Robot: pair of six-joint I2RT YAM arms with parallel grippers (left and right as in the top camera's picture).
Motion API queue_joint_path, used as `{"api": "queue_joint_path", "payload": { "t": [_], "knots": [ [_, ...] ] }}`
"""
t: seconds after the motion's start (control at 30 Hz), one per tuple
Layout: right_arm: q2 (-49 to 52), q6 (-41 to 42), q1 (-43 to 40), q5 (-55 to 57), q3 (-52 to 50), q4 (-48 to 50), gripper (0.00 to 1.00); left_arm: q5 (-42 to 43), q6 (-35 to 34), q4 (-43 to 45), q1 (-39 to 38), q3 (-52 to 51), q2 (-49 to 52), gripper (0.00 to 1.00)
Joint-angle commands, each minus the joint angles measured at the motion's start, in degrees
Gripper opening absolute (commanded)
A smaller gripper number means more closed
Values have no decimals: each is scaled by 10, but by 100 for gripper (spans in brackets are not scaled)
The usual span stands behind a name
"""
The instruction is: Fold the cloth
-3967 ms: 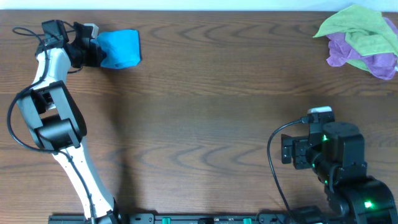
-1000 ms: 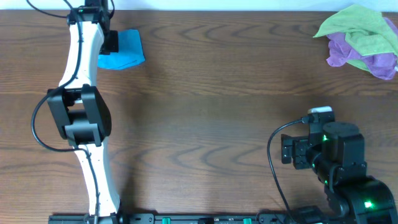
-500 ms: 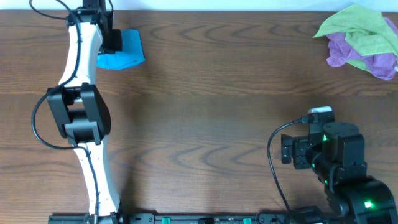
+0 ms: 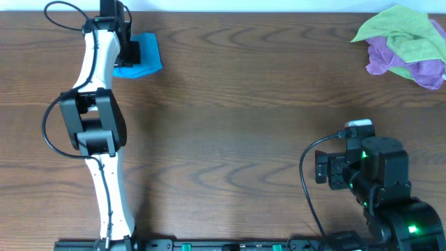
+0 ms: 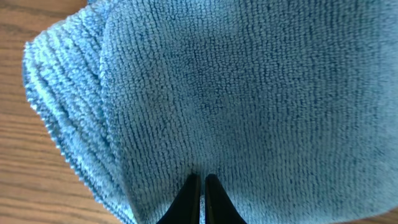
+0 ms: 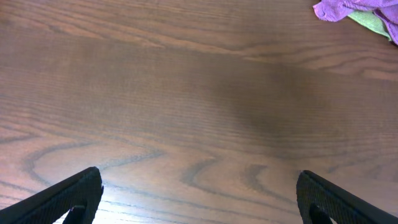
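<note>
The blue cloth [image 4: 148, 56] lies folded into a small thick pad at the far left of the table. In the left wrist view it [image 5: 249, 93] fills the frame, its stacked edges showing on the left. My left gripper [image 4: 131, 50] is over the cloth's left part, its fingers [image 5: 202, 182] shut together with the tips against the cloth's top; no fold shows between them. My right gripper [image 4: 322, 171] rests at the near right, far from the cloth, and is open and empty [image 6: 199, 199] above bare wood.
A crumpled green cloth [image 4: 397, 31] lies on a purple cloth [image 4: 418, 70] at the far right corner; the purple one shows in the right wrist view [image 6: 345, 7]. The table's far edge runs just behind the blue cloth.
The left arm has swung from the cloth's left side to over its left part and shifted slightly right in the last second. The cloth's near right corner reaches slightly farther right. The right arm has not moved.
</note>
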Motion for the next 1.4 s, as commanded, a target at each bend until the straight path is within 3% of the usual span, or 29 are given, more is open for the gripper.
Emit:
{"api": "queue_joint_path", "payload": {
  "t": [0.0,0.73,1.07,1.37],
  "knots": [
    [0,8,-5,4,-3,-1,99,-15,23,4,3,-6,17,6],
    [0,8,-5,4,-3,-1,99,-44,132,65,3,-6,71,6],
    [0,8,-5,4,-3,-1,99,-24,133,77,3,-6,71,6],
    [0,8,-5,4,-3,-1,99,-15,81,38,-6,50,70,6]
  ]
}}
